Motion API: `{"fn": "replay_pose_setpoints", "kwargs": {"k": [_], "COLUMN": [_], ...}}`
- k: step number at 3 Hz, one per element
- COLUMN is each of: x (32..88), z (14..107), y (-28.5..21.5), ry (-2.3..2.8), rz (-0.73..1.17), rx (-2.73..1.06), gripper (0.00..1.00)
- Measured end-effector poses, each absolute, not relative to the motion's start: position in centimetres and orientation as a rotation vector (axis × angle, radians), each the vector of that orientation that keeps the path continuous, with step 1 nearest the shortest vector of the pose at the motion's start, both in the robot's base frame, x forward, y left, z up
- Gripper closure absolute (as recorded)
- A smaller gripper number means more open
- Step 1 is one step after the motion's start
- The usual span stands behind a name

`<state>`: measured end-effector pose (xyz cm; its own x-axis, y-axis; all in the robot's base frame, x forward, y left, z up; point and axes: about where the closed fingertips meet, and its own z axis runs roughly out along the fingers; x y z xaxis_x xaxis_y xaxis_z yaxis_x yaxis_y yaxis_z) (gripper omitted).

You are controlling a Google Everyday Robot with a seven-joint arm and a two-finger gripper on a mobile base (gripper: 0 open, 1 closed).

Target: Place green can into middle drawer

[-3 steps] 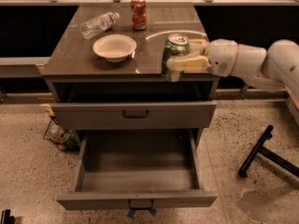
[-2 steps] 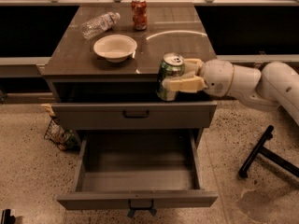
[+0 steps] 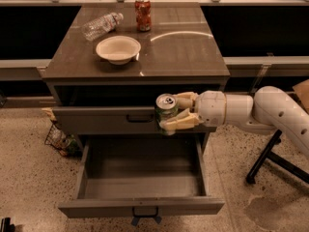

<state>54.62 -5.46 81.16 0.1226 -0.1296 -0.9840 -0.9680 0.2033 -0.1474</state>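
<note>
Hand is pinching the green can from the side: one pale finger sitting behind the can's upper part, the other crossing under its lower front, both pressing on it. Can is staying upright, silver top facing up.

Change since a second ago: the can was then level with the table top, at its front right edge. Hand is now carrying it lower and further left. It is hanging in the air in front of the shallow upper drawer front, just right of that drawer's black bar handle. The white arm is reaching in from the right, lower than before.

Containers:
- Middle drawer is standing pulled fully out below the can, showing a plain grey floor and walls. Its small dark handle is hanging low on the front. The can is above it and not inside.
- White bowl is sitting on the table's left half, showing a pale inside.
- Clear plastic bottle is lying on its side behind the bowl.
- Red-orange can is standing upright near the table's back edge, well apart from the green can.
- A wire basket is sitting on the floor to the left of the cabinet, its contents too dim to name.

Bowl, bottle and red-orange can are sitting where they were.
</note>
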Motion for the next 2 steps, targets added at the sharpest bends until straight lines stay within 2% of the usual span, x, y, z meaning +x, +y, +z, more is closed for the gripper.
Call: {"fn": "replay_pose_setpoints", "kwargs": {"k": [2], "x": [53.9], "z": [79.9], "y": [-5.2], "ry": [1.325], "rz": [0.876], "rx": [-1.209], "gripper": [1.00]}}
